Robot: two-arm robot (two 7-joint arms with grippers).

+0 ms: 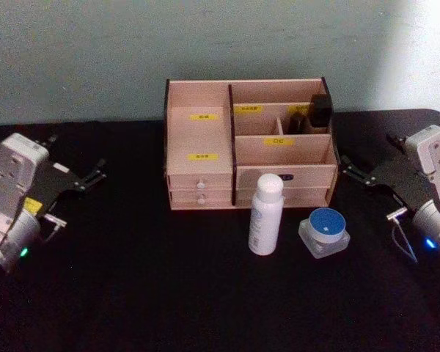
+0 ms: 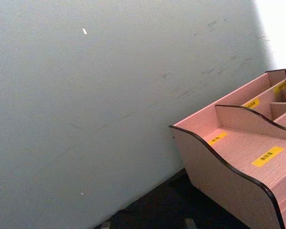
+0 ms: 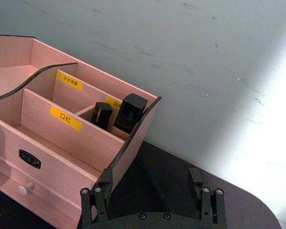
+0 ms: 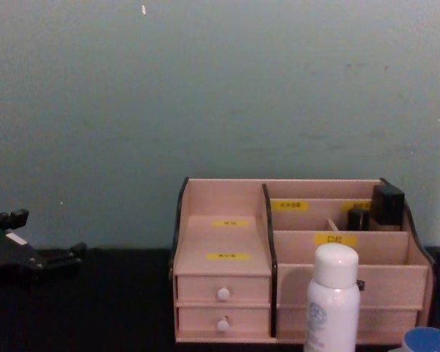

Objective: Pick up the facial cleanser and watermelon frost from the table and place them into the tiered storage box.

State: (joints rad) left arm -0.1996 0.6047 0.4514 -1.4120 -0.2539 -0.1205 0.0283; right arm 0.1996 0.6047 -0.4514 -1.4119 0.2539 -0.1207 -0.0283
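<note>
Spanning the lower scene: black worktop (image 1: 132, 293), w/ a pale grey-green wall (image 1: 95, 59) behind it.

Tiered storage box (image 1: 282, 150) sits at the back centre of the worktop, against the wall. It is pink wood w/ dark edges, and the steps rise toward the rear. Its left half is one stepped bay over two small drawers. Its right half has a long front compt. w/ divided compts. behind.

Left gripper (image 1: 99, 170) hangs over the worktop's left side, well apart from the box, tips aimed at it. Its fingers are spread, nothing btwn them. Right gripper (image 1: 346, 169) mirrors it on the right side, near the box's right end but not touching. In the right wrist view its fingers (image 3: 93, 202) stand wide apart, empty.

Facial cleanser (image 1: 266, 214), a white bottle w/ a white cap, stands upright on the worktop just in front of the box's right drawer fronts. The chest view has it overlapping that front panel.

Watermelon frost (image 1: 325, 231), a squat clear jar w/ a round blue lid, sits on the worktop near the bottle's right side, apart from it and a bit closer to the robot.

Two dark containers (image 1: 320, 111) stand upright in the back-right compts.; can't tell what they are.

Yellow labels (image 1: 202, 156) mark the steps and dividers; text unreadable. White knobs (image 1: 201, 185) sit one per drawer, stacked.
</note>
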